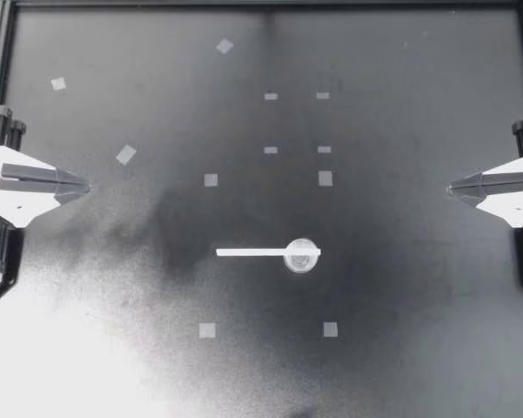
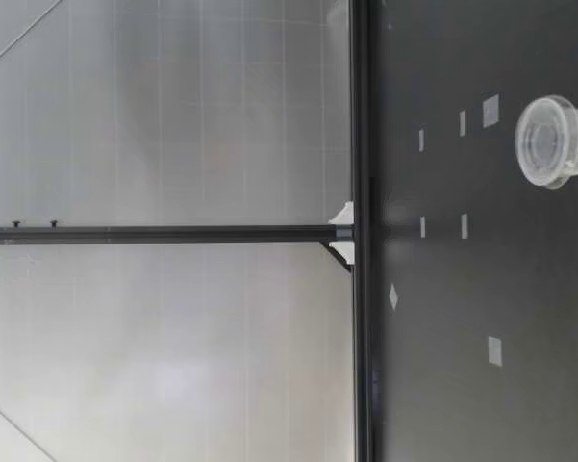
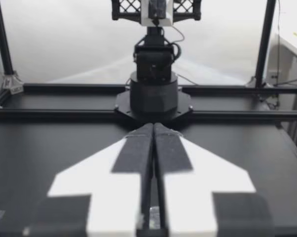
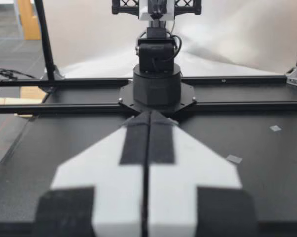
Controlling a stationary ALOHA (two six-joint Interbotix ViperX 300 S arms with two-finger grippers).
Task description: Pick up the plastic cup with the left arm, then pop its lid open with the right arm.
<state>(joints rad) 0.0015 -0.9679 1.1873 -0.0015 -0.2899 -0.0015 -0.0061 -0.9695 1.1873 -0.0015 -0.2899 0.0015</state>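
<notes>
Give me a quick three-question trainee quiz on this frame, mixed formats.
1. True or false: the left gripper holds the clear cup.
2. The white strip lies: A) against the right gripper; B) flat between the two arms, one end at the cup; C) upright inside the cup.
3. Fill in: both grippers are ___, with nothing between their fingers.

Key: 1 false; 2 B; 3 shut.

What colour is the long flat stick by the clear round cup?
Plain white; the long flat stick shows best in the top view.
</notes>
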